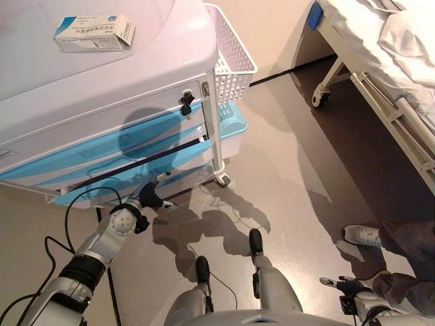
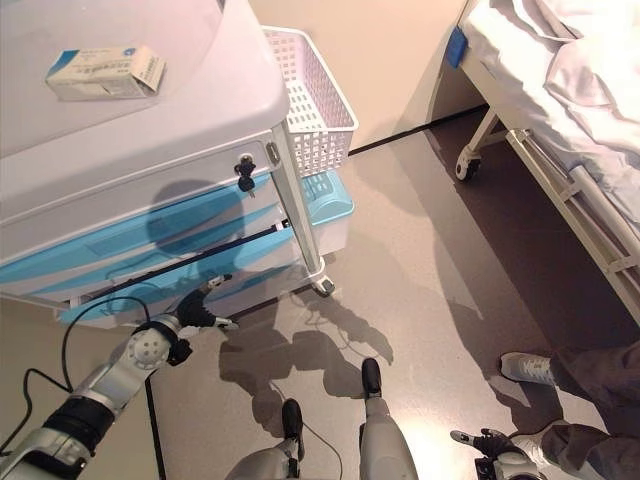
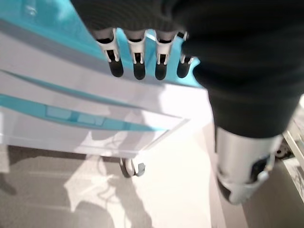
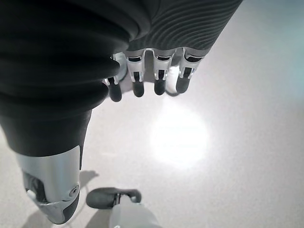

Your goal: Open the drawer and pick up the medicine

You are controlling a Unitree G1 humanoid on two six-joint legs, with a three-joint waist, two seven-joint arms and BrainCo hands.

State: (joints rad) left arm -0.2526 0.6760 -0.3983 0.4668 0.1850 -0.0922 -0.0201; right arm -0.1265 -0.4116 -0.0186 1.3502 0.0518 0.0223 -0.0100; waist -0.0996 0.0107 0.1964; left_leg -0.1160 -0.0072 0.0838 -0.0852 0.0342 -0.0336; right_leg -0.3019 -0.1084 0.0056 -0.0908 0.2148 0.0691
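Left eye view looks down on a white medical cart [image 1: 102,88] with blue drawer fronts, and the medicine box [image 1: 95,32] is lying flat on the cart's pale worktop, toward the back left, nowhere near either hand. The left hand [image 1: 153,195] is by the second-lowest blue drawer [image 1: 129,178], which sits slightly out from the cart body with a dark gap along its upper edge. In the left wrist view the fingers [image 3: 137,66] hang fairly straight in a row in front of the blue drawer front, not wrapped round anything, so that hand is open. The right hand [image 4: 147,80] hangs low over bare grey floor [image 1: 285,176], fingers loose and straight, holding nothing. A small key [image 1: 185,103] sticks out of the lock on the cart's upper front, a white mesh basket [image 1: 231,61] hangs on the cart's side, and a hospital bed [image 1: 387,61] stands off to the right. A person's shoe [image 1: 362,236] shows at lower right.
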